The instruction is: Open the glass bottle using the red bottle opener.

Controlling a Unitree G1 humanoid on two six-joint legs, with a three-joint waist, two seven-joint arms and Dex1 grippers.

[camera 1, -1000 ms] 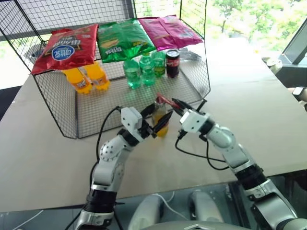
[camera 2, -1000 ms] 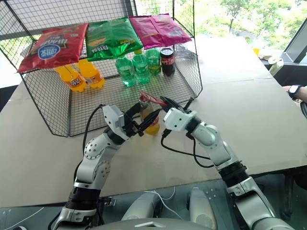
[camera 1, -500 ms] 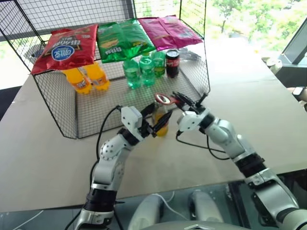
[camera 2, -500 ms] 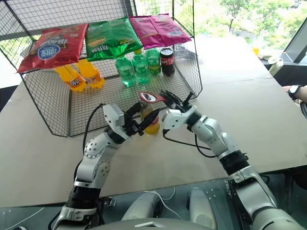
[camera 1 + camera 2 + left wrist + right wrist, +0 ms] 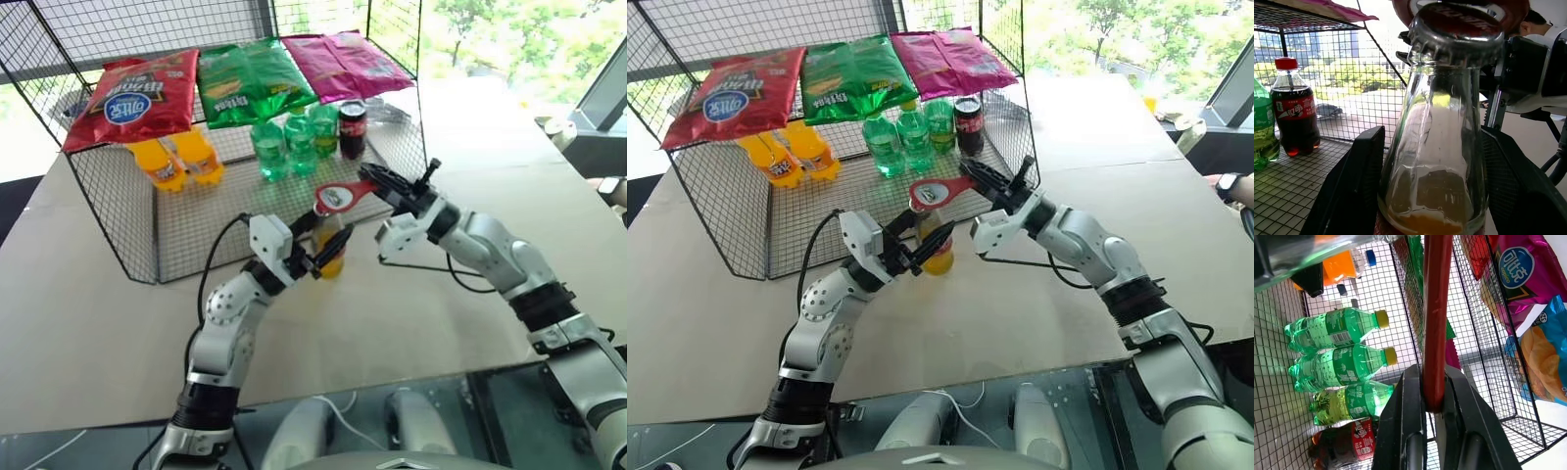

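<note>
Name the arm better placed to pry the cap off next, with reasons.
Right. The right gripper holds the red bottle opener, head at the cap of the glass bottle. The left gripper is occupied steadying the bottle.

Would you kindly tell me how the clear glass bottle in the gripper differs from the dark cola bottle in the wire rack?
The glass bottle holds yellow-orange drink; the cola bottle holds dark drink. The first wears a crimped metal cap, the second a red cap. One stands gripped, the other free. Both are upright.

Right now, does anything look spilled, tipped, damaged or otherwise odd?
Nothing stands out. The glass bottle stands upright in the left pincer, its cap on, with no spill visible. The right pincer holds the red bottle opener with its loop at the cap.
</note>
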